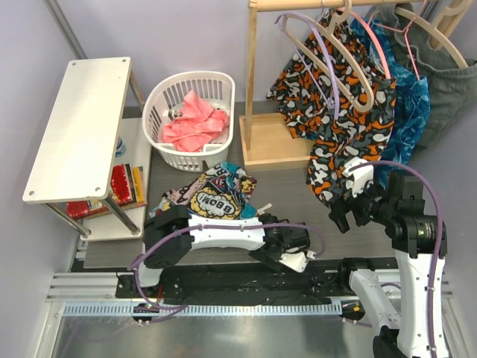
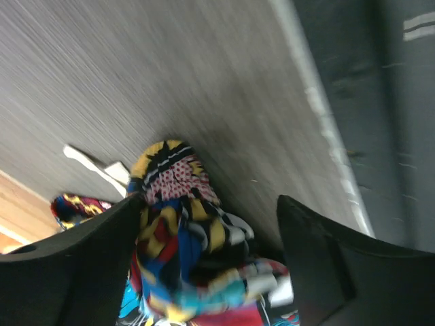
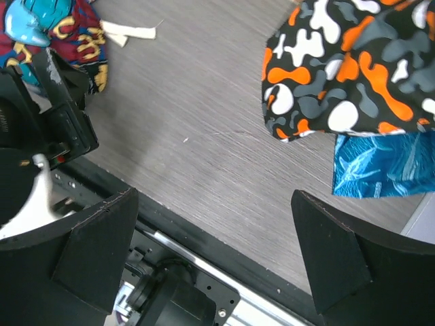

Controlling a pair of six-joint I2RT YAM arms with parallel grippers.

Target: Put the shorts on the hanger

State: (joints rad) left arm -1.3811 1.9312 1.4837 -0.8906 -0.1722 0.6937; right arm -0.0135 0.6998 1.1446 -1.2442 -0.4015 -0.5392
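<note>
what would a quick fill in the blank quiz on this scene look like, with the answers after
1. The shorts lie on the ___, not on the wooden hanger.
2. The white laundry basket holds a ___ cloth.
3. The fabric between the open left gripper fingers is the ___.
4. The right gripper is open and holds ___.
Missing words: table; pink; shorts; nothing.
</note>
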